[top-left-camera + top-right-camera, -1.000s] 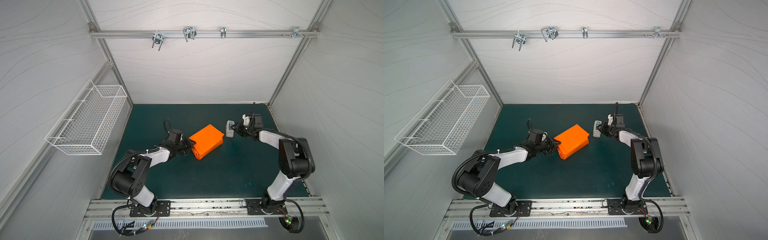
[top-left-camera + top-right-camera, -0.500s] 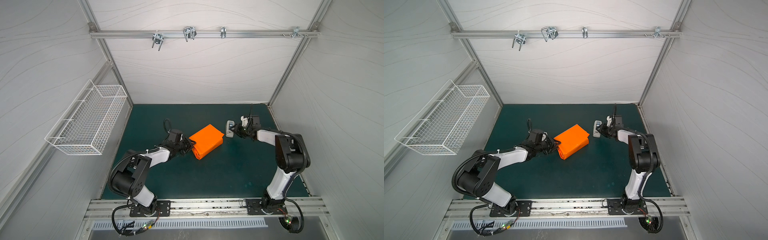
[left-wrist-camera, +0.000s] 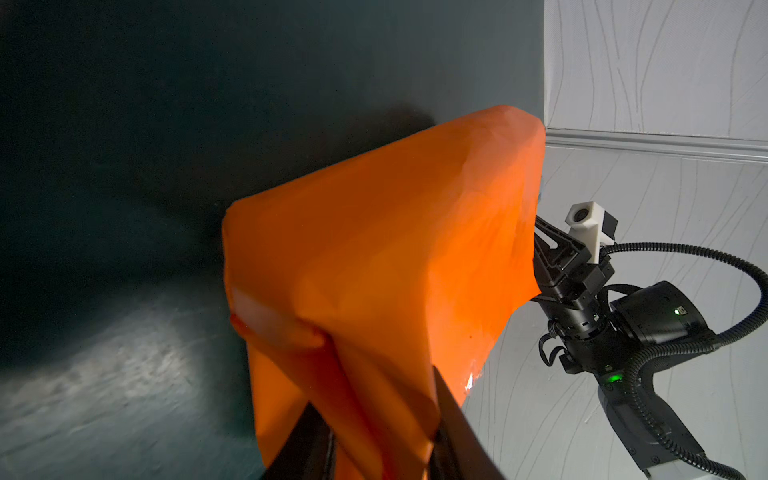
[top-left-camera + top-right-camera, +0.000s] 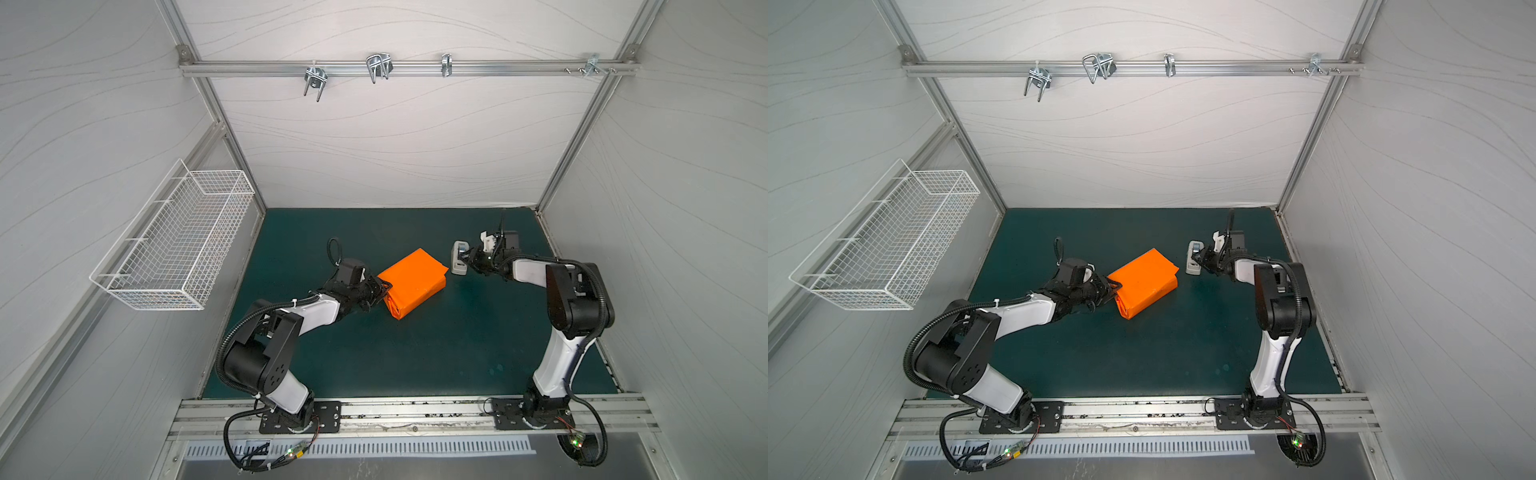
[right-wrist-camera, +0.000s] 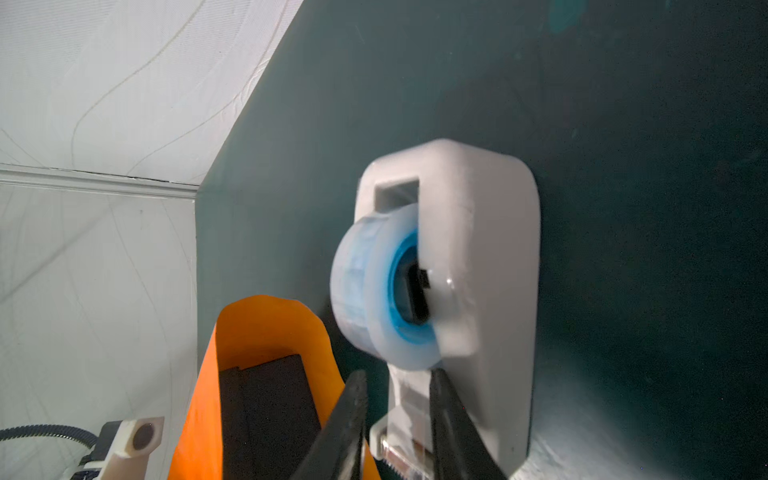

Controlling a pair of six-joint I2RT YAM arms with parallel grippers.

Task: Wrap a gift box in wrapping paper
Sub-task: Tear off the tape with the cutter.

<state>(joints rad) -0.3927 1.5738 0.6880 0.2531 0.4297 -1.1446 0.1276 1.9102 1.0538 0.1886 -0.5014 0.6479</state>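
Note:
The orange wrapping paper point(image 4: 415, 282) point(image 4: 1144, 282) lies folded round the gift box as a parcel mid-mat. Its far right end is open, and there the right wrist view shows the dark gift box point(image 5: 266, 399) inside the paper point(image 5: 266, 324). My left gripper point(image 4: 384, 289) point(image 4: 1115, 289) point(image 3: 378, 415) is at the parcel's near-left end, shut on bunched paper folds point(image 3: 374, 249). My right gripper point(image 4: 467, 262) point(image 4: 1200, 259) point(image 5: 397, 378) is at the white tape dispenser point(image 4: 458, 257) point(image 5: 486, 270). Its jaws stand slightly apart, either side of the tape strip by the cutter.
The dispenser holds a blue-cored tape roll point(image 5: 365, 282) and stands just right of the parcel's open end. A white wire basket point(image 4: 174, 245) hangs on the left wall. A rail with metal hooks point(image 4: 376, 68) crosses the back wall above the green mat point(image 4: 415, 353).
The right arm has shifted slightly toward the dispenser and its jaws have narrowed around the tape strip. The left gripper and the parcel have stayed put.

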